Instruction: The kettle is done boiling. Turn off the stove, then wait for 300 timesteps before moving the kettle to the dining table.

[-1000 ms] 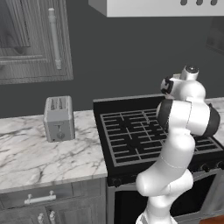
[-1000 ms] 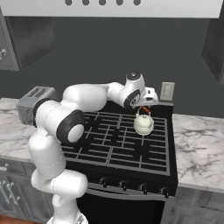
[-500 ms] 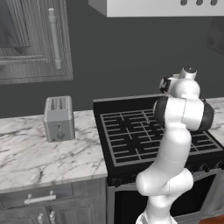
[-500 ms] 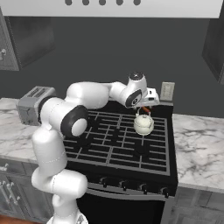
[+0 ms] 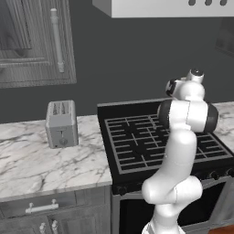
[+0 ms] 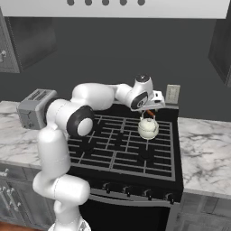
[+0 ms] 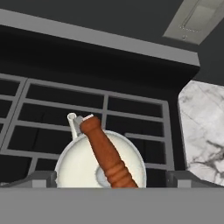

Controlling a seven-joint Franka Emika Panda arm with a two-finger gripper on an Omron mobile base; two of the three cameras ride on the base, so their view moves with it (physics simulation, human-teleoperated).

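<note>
Grey and boxy, the toaster (image 6: 32, 108) sits at your far left on the marble surface (image 6: 13, 140), well apart from everything else. Moving right, you meet the stove (image 6: 113, 153), its grid grates running wide and its dark knobs (image 6: 126, 193) lined along the front edge. On its rear right burner stands the kettle (image 6: 148, 128), upright, cream-white, with the reddish-brown handle bar (image 7: 105, 153) arching over the lid. Your hand (image 6: 150, 111) hovers directly above that handle, close to it. In the hand view, you see the two fingertips (image 7: 39, 178) spread wide, one on each side of the kettle (image 7: 98, 164), gripping nothing. Further right, marble surface flanks the stove
</note>
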